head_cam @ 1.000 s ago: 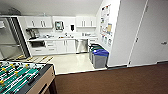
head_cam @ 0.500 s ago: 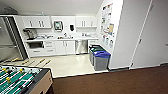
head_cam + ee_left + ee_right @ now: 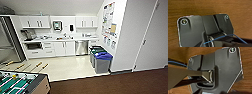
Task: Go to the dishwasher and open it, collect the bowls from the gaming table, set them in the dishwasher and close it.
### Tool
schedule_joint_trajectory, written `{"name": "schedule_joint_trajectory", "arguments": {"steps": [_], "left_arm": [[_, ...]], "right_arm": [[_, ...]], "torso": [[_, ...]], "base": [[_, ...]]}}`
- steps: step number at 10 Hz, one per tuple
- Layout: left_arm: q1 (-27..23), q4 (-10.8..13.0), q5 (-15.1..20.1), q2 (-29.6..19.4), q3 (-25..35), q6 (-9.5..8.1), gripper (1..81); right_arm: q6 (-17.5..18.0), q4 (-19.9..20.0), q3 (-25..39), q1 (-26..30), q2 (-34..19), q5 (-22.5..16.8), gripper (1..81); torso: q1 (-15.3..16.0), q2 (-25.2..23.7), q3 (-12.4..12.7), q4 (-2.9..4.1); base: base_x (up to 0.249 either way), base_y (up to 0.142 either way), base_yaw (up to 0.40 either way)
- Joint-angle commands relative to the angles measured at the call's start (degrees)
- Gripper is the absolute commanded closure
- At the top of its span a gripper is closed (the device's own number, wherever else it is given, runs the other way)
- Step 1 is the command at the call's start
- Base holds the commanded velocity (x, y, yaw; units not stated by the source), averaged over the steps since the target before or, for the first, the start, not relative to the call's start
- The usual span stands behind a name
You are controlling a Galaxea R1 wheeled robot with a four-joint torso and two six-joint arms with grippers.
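The dishwasher (image 3: 81,47) is the steel-grey panel built into the white kitchenette at the far side of the pale floor, between the white cupboards and the bins. Its door is closed. It stands several metres ahead of me, a little left of centre in the head view. The bowls are out of view. Both wrist cameras look past the robot's dark plates at brown wood-grained floor (image 3: 205,7) (image 3: 179,54).
A table-football table (image 3: 20,83) with a green field juts in at the lower left. Blue-lidded and green-lidded bins (image 3: 101,61) stand right of the dishwasher, against a white wall corner (image 3: 125,45). Brown carpet (image 3: 112,83) meets the pale kitchen floor (image 3: 67,67).
The whole head view has shifted, so the camera has moved. The table-football table has slid down into the lower left corner, and the kitchenette sits slightly larger in the picture.
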Motion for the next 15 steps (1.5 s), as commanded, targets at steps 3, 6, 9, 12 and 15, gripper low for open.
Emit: {"name": "schedule_joint_trajectory", "arguments": {"steps": [3,6,9,12,15], "left_arm": [[-2.91,0.73,3.06,-0.91,0.62,0.26,1.0],[-2.91,0.64,2.97,-1.0,0.62,0.17,1.0],[-2.91,0.64,2.97,-1.0,0.62,0.26,1.0],[-2.91,0.64,2.97,-1.0,0.62,0.26,1.0],[-2.91,0.64,2.97,-1.0,0.62,0.25,1.0]], "right_arm": [[-0.22,0.57,0.3,2.43,-1.18,-2.73,1.0],[-0.22,0.57,0.3,2.43,-1.09,-2.73,1.0],[-0.22,0.48,0.22,2.43,-1.09,-2.73,1.0],[-0.22,0.48,0.22,2.51,-1.01,-2.73,1.0],[-0.22,0.31,0.22,3.04,-0.83,-3.08,1.0]], "torso": [[0.0,0.0,0.0,0.0],[0.0,0.0,0.0,0.0],[0.0,0.0,0.0,0.0],[0.0,0.0,0.0,0.0],[0.0,0.0,0.0,0.0]], "base": [[0.255,0.0,0.0],[0.255,0.0,0.0],[0.255,0.0,0.0],[0.255,0.0,0.0],[0.255,0.0,0.0]]}}
